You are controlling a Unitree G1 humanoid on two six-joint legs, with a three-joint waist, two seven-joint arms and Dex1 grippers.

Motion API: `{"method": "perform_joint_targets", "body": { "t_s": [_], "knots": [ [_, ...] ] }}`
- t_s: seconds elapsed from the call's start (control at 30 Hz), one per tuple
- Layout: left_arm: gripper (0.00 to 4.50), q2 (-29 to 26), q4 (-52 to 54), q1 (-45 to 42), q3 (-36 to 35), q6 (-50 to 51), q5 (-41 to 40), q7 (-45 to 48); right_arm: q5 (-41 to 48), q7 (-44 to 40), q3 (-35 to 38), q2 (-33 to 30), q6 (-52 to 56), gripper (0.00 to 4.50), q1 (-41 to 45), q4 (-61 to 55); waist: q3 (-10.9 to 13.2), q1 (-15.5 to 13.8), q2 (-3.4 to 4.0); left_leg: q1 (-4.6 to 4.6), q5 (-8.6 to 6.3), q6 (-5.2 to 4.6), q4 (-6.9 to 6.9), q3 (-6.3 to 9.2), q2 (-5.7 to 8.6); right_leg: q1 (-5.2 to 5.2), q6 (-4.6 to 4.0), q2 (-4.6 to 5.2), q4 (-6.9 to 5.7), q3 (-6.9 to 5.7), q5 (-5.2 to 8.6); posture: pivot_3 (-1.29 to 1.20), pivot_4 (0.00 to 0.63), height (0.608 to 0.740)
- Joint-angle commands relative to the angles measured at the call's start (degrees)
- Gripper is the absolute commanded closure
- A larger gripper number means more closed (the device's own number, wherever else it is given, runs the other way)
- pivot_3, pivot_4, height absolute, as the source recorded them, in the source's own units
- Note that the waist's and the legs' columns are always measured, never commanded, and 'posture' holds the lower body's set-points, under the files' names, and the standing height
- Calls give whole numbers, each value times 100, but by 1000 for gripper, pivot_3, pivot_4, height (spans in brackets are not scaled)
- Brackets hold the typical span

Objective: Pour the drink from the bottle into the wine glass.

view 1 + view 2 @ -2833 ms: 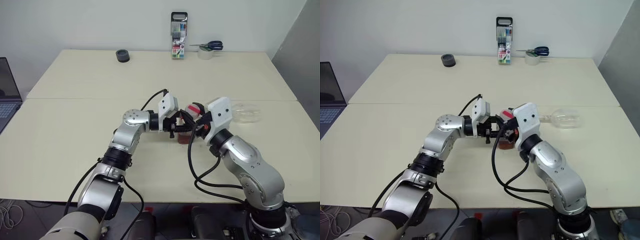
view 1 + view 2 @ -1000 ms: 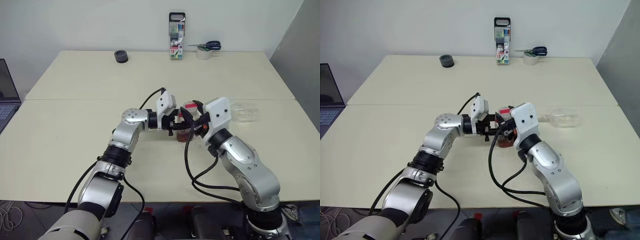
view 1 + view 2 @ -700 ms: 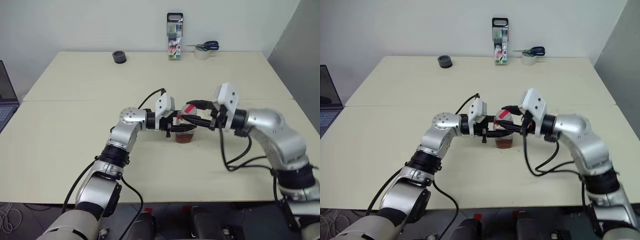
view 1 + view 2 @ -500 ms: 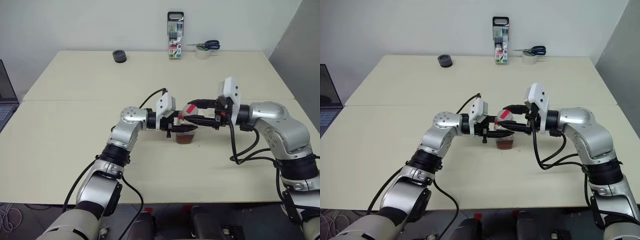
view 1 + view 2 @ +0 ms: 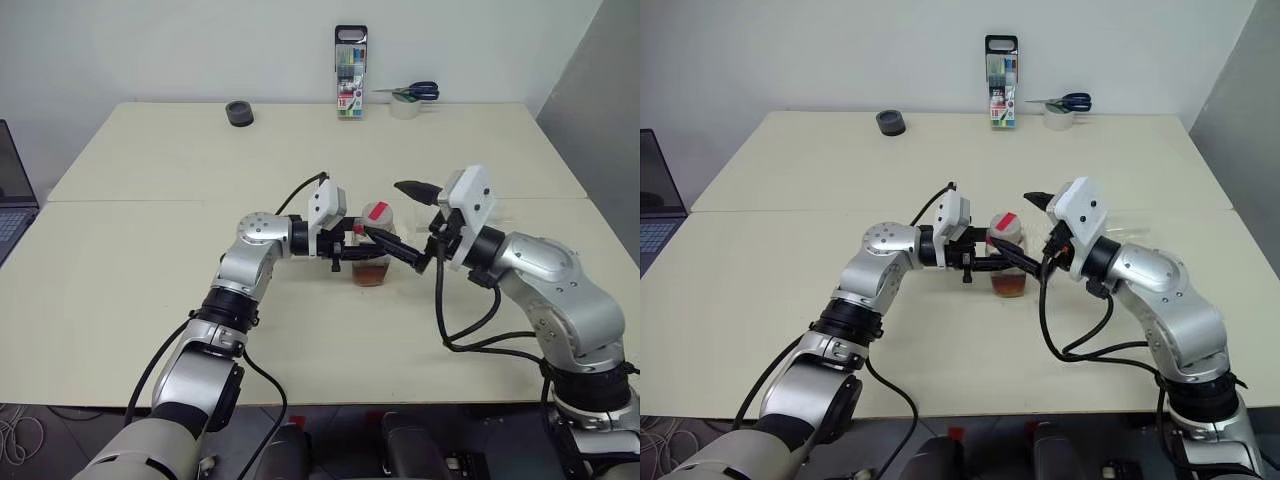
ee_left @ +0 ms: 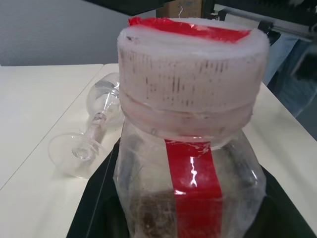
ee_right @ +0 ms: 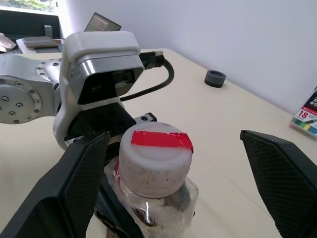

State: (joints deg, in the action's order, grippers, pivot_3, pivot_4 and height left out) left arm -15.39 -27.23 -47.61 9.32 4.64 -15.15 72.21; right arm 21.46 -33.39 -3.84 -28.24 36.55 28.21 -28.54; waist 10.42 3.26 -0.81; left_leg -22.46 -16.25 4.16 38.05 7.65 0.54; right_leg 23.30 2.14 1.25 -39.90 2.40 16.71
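A small clear bottle (image 5: 374,250) is held up over the table, with a whitish cap (image 7: 157,154) and a red strip over its top and down its side. A little reddish-brown drink (image 5: 373,276) sits in its bottom. My left gripper (image 5: 362,258) is shut on the bottle's body from the left side. Level with the cap, my right gripper (image 5: 405,220) stands wide open, its fingers (image 7: 83,181) spread to either side of the cap and apart from it. The wine glass (image 6: 105,96) lies on its side on the table beyond the bottle, mostly behind my right arm.
At the table's far edge are a black tape roll (image 5: 240,112), an upright pen case (image 5: 351,73) and scissors on a tape roll (image 5: 408,95). A laptop (image 5: 12,190) sits at the far left. A seam runs across the table's middle.
My right gripper has opened wide and drawn slightly back from the cap, and its arm has swung out to the right. The left gripper and bottle stayed put.
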Motion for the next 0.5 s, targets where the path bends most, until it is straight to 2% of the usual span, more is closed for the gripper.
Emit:
{"method": "perform_joint_targets", "body": {
  "t_s": [0.03, 0.5],
  "knots": [
    [2719, 29, 230, -158, -66, -38, -111, 63, -193, 206, 28, 46, -155, 0, 207, -9, 0, 0, 0, -1, 1, 1, 0, 0, 0, 0, 0, 0, 0, 0, 0, 0, 150, 740],
    [2721, -49, 278, -91, -49, -31, -91, 108, 189, 344, 827, -254, 306, 0, -270, -407, 0, -4, 0, -2, -3, -5, -1, 2, 1, 0, 0, 1, 1, -1, 0, 0, 150, 740]
  ]
}}
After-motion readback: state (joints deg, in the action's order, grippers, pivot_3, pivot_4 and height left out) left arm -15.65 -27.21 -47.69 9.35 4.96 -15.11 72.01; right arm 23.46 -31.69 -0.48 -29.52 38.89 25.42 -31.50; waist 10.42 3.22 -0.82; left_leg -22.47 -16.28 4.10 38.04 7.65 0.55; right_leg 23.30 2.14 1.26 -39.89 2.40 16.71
